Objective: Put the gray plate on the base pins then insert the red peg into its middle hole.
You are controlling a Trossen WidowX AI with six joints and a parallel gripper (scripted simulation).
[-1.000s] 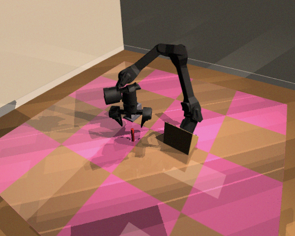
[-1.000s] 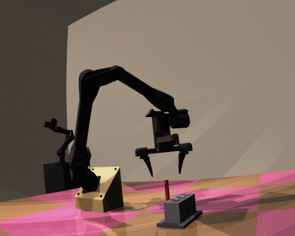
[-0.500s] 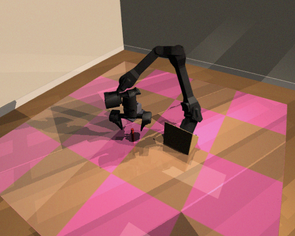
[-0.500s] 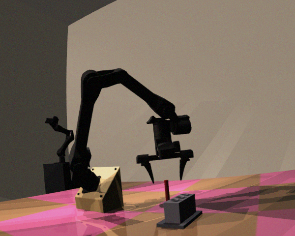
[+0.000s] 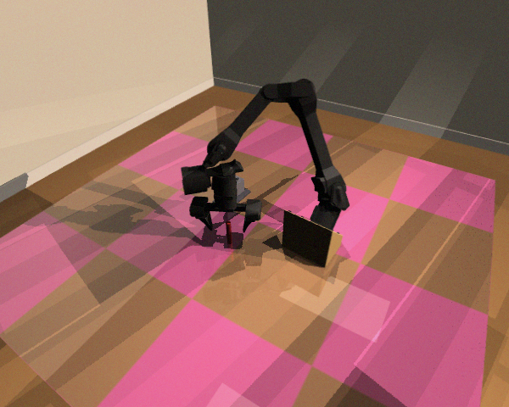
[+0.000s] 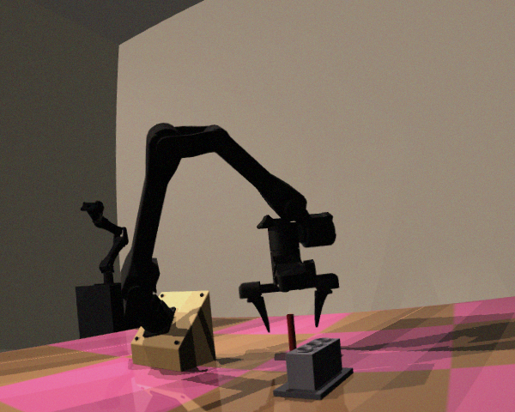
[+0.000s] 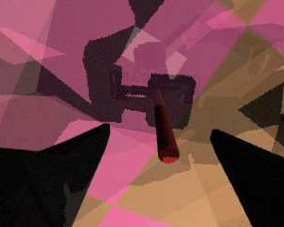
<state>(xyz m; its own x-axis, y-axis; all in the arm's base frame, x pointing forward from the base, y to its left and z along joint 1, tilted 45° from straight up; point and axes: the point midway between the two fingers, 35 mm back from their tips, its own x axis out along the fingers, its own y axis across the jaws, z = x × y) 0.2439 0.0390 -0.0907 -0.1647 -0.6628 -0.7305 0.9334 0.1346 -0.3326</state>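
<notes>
The red peg (image 5: 229, 234) (image 6: 292, 339) (image 7: 166, 134) stands upright on the checkered floor. My gripper (image 5: 227, 230) (image 6: 292, 329) (image 7: 160, 130) is open and points down over the peg. In the wrist view the peg's top shows between the two spread fingers, with a gap on each side. The gray plate (image 6: 300, 372) (image 5: 240, 186) looks like a thick block and appears to sit level on the darker base (image 6: 293, 394) (image 5: 244, 193). Round features show on its top in the exterior view, too small to tell apart. My gripper hides much of it in the top view.
A yellowish wedge-shaped block (image 5: 304, 241) (image 6: 160, 352) stands by my arm's foot. In the exterior view the plate and base are in front of the peg and overlap its lower end. A second small black arm (image 6: 116, 248) on a dark box (image 6: 95, 310) shows at the far left.
</notes>
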